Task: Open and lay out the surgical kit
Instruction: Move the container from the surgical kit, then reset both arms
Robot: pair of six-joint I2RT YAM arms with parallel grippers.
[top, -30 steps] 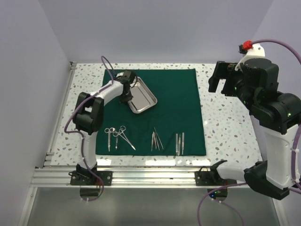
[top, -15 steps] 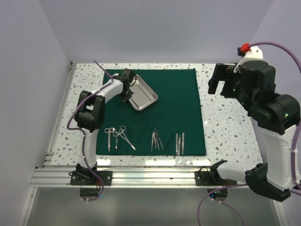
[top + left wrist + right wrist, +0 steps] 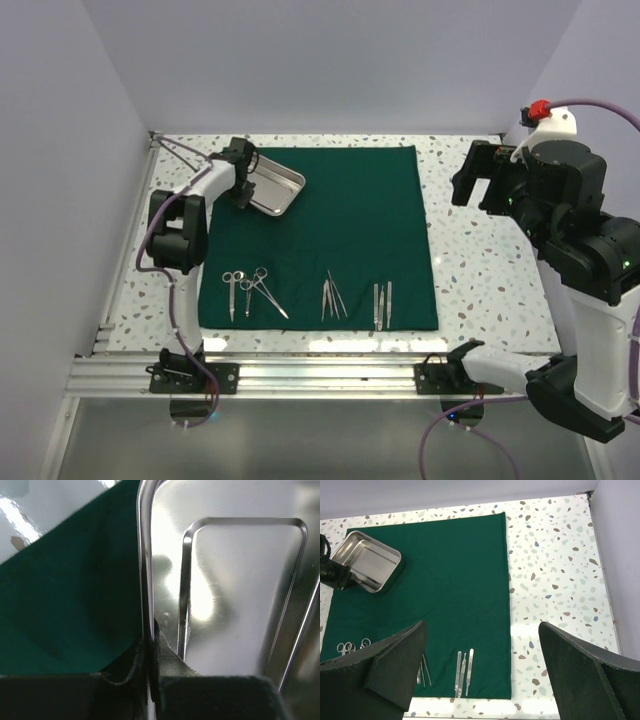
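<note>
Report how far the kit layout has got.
Done: the cloth lies spread flat, and the instruments sit in a row along its near edge. In hand: the left gripper is shut on the tray rim near the cloth's far left corner. Left, probably: place the tray and let go. The right gripper hangs open.

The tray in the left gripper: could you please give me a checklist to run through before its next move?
1. Left gripper pinching the tray by its rim: ok.
2. Tray empty inside: ok.
3. Tray lifted off the cloth: cannot tell.
4. Instruments in a row at the cloth's near edge, apart from the tray: ok.
5. Right gripper open, off to the right, away from the tray: ok.
</note>
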